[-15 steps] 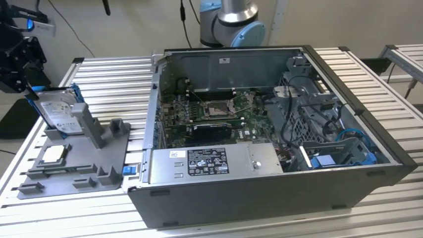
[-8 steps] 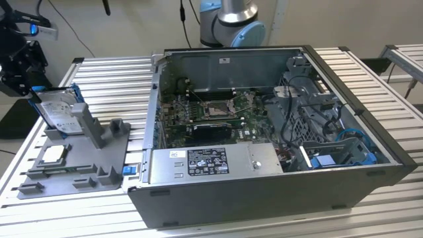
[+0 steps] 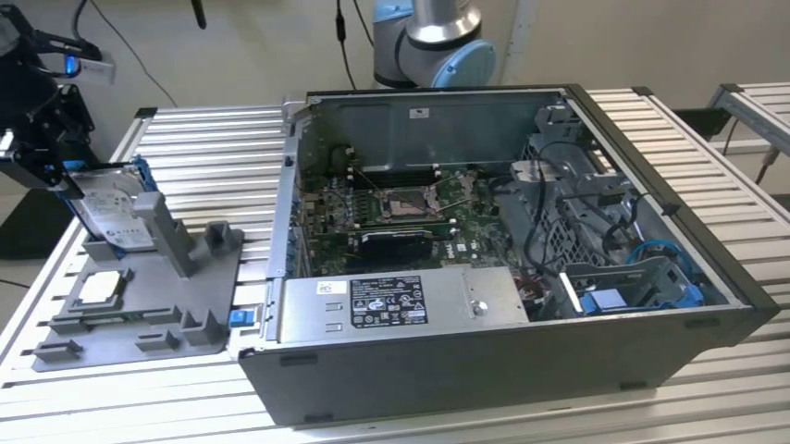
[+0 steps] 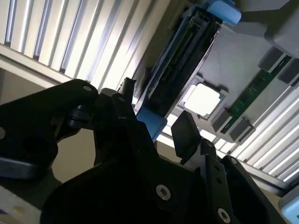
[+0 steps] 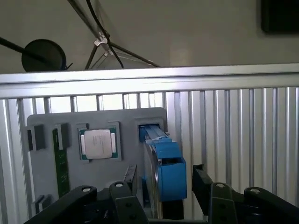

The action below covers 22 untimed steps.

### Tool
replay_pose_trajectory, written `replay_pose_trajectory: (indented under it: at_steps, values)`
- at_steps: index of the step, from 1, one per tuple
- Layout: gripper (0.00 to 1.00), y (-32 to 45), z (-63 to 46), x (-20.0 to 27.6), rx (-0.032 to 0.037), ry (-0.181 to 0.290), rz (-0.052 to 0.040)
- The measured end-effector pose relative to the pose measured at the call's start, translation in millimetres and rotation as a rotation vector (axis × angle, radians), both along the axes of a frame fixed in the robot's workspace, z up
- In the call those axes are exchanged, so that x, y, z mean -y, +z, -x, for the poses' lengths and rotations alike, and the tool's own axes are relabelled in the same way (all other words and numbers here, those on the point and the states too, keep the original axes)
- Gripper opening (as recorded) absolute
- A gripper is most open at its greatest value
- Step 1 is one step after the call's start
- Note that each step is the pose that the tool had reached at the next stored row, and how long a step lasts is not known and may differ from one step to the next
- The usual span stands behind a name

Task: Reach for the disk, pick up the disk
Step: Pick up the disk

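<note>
The flat silver-grey metal hard disk with a white label and a blue plastic bracket [image 3: 114, 211] stands on edge in a slot of a grey plastic fixture tray [image 3: 185, 301], far to the exterior view's left and a little above mid-height. The black two-fingered pincer [image 5: 163, 179] hangs at the disk's upper end, spread wide and holding nothing. In both wrist views one black finger [image 5: 127, 179] sits on each side of the blue bracket, with a gap between each finger and the disk.

On the same tray, beside the disk, a small square silver chip in a green frame [image 5: 98, 143] lies flat. Past the chip, a narrow green memory board [image 5: 60, 163] rests in its own slot. The tray sits on a slatted aluminium worktop [image 3: 210, 157].

To the exterior view's right of the tray, taking up the centre of the frame, an open dark grey computer case [image 3: 494, 388] lies on its side. Inside it are a green motherboard [image 3: 395, 208], a silver power supply box [image 3: 494, 296] along the near wall, and a blue plastic bay [image 3: 630, 287] toward the lower right. Behind the case, at the top centre, rises the base of the silver and light blue robot arm [image 3: 432, 37].
</note>
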State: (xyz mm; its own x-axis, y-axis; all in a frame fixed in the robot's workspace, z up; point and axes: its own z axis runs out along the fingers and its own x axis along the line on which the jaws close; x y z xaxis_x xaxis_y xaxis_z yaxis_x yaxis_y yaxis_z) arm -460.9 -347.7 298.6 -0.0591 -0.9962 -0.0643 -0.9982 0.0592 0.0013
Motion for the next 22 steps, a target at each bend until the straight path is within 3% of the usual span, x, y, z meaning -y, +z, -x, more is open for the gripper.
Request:
replay_pose_trajectory:
  at_steps: [7,15,22]
  values:
    - [1.0,-12.2,0.0,0.0,0.0022,0.01,0.0]
    - [1.0,-21.1,0.0,0.0,0.0083,0.02,0.0]
    - [1.0,-28.8,0.0,0.0,0.0087,0.024,-0.0004]
